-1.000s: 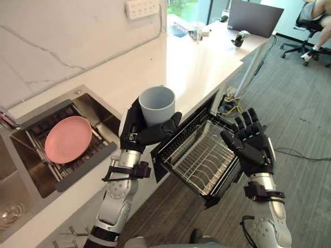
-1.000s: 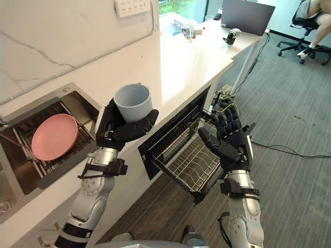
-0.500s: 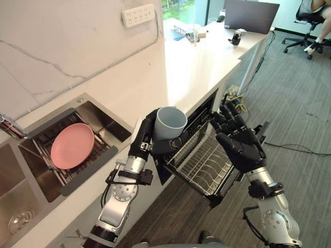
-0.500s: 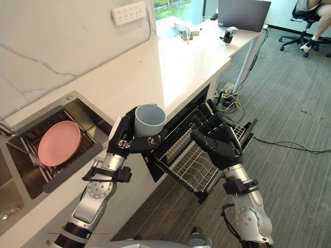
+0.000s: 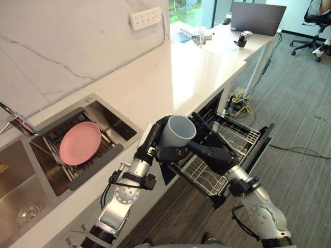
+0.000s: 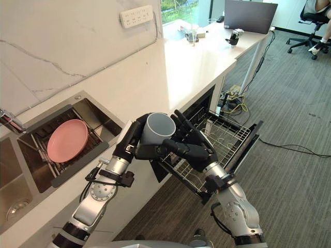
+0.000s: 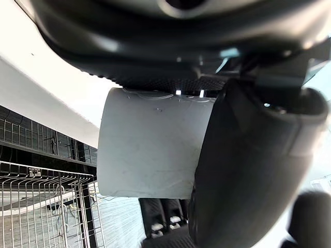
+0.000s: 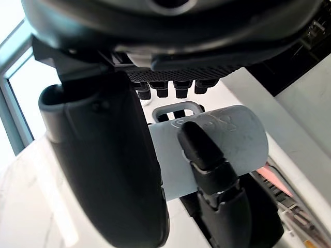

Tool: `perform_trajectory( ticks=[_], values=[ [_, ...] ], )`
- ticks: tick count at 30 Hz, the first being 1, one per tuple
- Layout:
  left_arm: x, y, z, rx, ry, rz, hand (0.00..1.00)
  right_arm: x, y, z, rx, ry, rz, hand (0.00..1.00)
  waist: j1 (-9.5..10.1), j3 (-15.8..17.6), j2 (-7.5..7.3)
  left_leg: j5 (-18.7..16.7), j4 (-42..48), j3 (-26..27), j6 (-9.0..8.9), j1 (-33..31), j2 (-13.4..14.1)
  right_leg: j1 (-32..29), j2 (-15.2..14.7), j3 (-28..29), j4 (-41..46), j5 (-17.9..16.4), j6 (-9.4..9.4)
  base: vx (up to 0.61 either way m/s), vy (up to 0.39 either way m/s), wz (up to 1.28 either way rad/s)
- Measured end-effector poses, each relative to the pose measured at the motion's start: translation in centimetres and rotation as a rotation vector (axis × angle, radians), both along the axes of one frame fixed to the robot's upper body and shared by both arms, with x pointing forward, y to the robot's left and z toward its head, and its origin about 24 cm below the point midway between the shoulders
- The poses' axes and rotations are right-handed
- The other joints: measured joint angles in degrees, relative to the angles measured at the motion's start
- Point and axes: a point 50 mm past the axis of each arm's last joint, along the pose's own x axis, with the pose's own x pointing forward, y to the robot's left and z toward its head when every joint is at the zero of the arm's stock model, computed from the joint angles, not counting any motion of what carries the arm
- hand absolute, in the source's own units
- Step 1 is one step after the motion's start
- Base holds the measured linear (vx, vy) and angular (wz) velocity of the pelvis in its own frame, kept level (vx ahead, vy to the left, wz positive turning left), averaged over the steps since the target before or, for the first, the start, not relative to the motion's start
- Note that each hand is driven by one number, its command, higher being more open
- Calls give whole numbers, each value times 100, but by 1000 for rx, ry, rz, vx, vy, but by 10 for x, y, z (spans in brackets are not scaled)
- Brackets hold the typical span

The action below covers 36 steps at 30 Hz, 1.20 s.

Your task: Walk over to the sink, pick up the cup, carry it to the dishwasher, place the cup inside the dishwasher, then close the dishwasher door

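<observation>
My left hand (image 5: 154, 143) is shut on a pale grey cup (image 5: 177, 133), held mouth up and tilted a little over the near corner of the dishwasher's pulled-out wire rack (image 5: 235, 135). In the left wrist view the cup (image 7: 150, 150) sits between the palm and the thumb (image 7: 248, 165). My right hand (image 5: 213, 153) is open, its straight fingers reaching along the cup's underside and far side from the right. In the right wrist view the cup (image 8: 227, 137) lies just past the right hand's fingers (image 8: 170, 88). The dishwasher door (image 5: 262, 145) hangs open below the counter.
A pink plate (image 5: 80, 143) stands in the sink's drying rack (image 5: 57, 155) at the left, next to a tap (image 5: 13, 120). The white counter (image 5: 191, 72) runs back to a laptop (image 5: 256, 18) and small items. Cables (image 5: 240, 101) lie on the grey carpet; an office chair (image 5: 315, 13) stands far right.
The camera has shifted. My left hand has carried the cup lower, toward the rack. My right hand has swung in from the right with fingers outstretched and now reaches the cup.
</observation>
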Motion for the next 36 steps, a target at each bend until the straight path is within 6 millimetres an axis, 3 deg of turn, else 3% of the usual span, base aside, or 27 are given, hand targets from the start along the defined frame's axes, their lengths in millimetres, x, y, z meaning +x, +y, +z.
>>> perform_trajectory(
  ticks=[11, 17, 18, 28, 29, 36],
  values=[
    [0, -2, -5, 13, 34, 25, 0, 9, 27, -1, -137, 27, -33, 100, 52, -113, 16, 35, -66, -81, -8, 3, -22, 64, 8, -88, -71, 22, 9, 1, 2, 3],
    [-1, -6, -6, 6, 47, 20, 0, 11, 39, 0, -122, 47, -65, 100, 131, -169, 41, 38, -69, -130, -12, 16, -31, 127, 10, -149, -118, 30, 18, 2, 5, 4],
    [-1, -6, -6, 4, 49, 25, 0, 11, 41, 0, -113, 53, -73, 0, 153, -171, 43, 39, -69, -135, -13, 21, -31, 135, 10, -154, -118, 30, 18, 0, 0, 0],
    [1, -3, -7, -2, 64, 62, 0, 14, 52, -3, -109, 71, -123, 0, 185, -205, 43, 44, -69, -173, -20, 21, -38, 159, 6, -196, -122, 30, 18, -1, 3, 1],
    [1, -3, -7, -9, 68, 62, 100, 14, 53, -3, -107, 64, -131, 0, 187, -207, 44, 44, -69, -173, -20, 20, -38, 159, 5, -197, -122, 30, 18, 0, 0, 0],
    [1, -5, -7, -43, 80, 49, 100, 13, 55, -3, -52, 82, -167, 0, 191, -308, 48, 45, -70, -173, -21, 15, -38, 156, 5, -197, -124, 30, 18, 0, 0, 0]
  ],
)
